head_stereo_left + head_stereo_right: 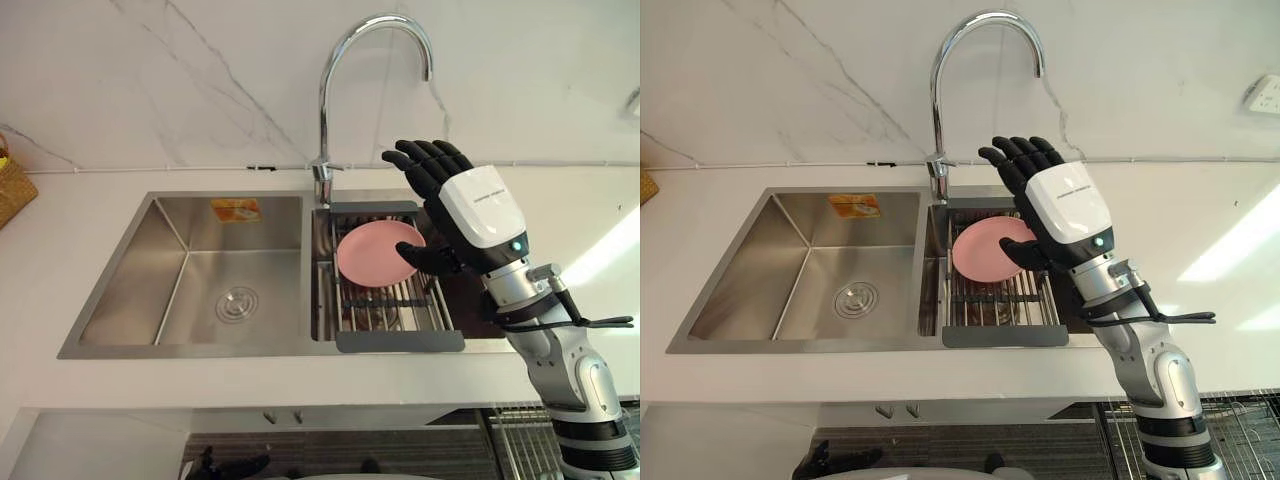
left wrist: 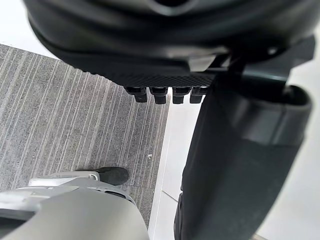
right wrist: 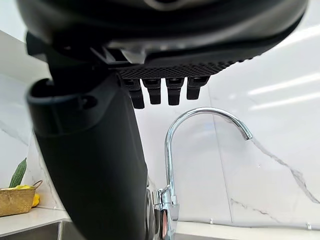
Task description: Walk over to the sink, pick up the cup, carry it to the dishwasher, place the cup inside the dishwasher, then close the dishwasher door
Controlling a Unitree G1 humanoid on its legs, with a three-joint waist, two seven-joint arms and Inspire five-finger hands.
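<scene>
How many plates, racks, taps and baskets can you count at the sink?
pink plate: 1
drying rack: 1
tap: 1
basket: 1
Total: 4

Right hand (image 1: 452, 212): black fingers and thumb, white shell on the back with small dark print, tiny teal light near the wrist. Right arm (image 1: 572, 372): silver-grey, ribbed metal wrist, black bands. Left hand (image 2: 165, 55): black, dotted palm pad.
</scene>
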